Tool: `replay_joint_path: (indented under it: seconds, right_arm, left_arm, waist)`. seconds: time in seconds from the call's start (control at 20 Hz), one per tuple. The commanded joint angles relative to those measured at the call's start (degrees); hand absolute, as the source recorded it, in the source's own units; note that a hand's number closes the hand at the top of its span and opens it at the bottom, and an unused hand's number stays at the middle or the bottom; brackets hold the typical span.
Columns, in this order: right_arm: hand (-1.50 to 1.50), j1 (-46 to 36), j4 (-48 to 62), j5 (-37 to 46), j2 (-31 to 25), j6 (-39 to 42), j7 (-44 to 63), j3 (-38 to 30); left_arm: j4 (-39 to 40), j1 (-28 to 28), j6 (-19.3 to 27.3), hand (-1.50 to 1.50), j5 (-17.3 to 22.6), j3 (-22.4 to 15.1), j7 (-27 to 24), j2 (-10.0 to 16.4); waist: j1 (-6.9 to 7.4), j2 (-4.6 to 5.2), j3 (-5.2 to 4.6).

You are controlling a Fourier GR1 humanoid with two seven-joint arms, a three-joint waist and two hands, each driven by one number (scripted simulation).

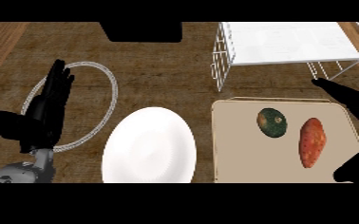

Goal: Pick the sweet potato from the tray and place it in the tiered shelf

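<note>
right hand (342,93) spread wide | sweet potato (312,142) on tray (238,163), just left, untouched | left hand (49,99) open

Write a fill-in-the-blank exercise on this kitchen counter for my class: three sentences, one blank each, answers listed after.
1. The sweet potato lies on the beige ____, right of a dark green vegetable.
2. The white plate lies to the ____ of both vegetables.
3. The open hand resting, fingers up, over the wire ring is the robot's ____ hand.

Missing words: tray; left; left.
</note>
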Motion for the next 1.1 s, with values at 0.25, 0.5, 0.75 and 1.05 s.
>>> replay_joint_path:
  seconds: [0.25, 0.5, 0.75, 1.05]
  right_arm:
    - [-1.50, -1.52, 6.60, 14.05, 4.71, 2.92, 3.89, 5.71]
    - [-1.50, 5.06, 7.58, 17.64, 6.08, 2.14, -5.24, 1.48]
    - [-1.50, 5.37, 8.80, 23.25, 11.50, 2.21, -6.61, 2.47]
    - [-1.50, 5.93, 15.72, 28.20, 13.89, 1.12, -13.99, -0.53]
  left_arm:
    - [0.67, 0.81, -0.45, 0.00, -3.23, -0.32, -0.63, -2.86]
    - [1.27, 0.86, -2.13, 0.00, -4.37, 1.58, -1.26, -4.21]
    - [-0.12, 3.52, -4.36, 0.00, -4.69, 3.43, -2.26, -5.14]
    - [-3.32, 0.06, -5.80, 0.00, -5.37, 5.74, 5.40, -4.51]
  waist:
    - [-0.42, -0.02, 0.03]
    - [-0.84, -0.07, 0.04]
    - [-0.61, -0.09, 0.03]
    - [-0.56, -0.09, 0.05]
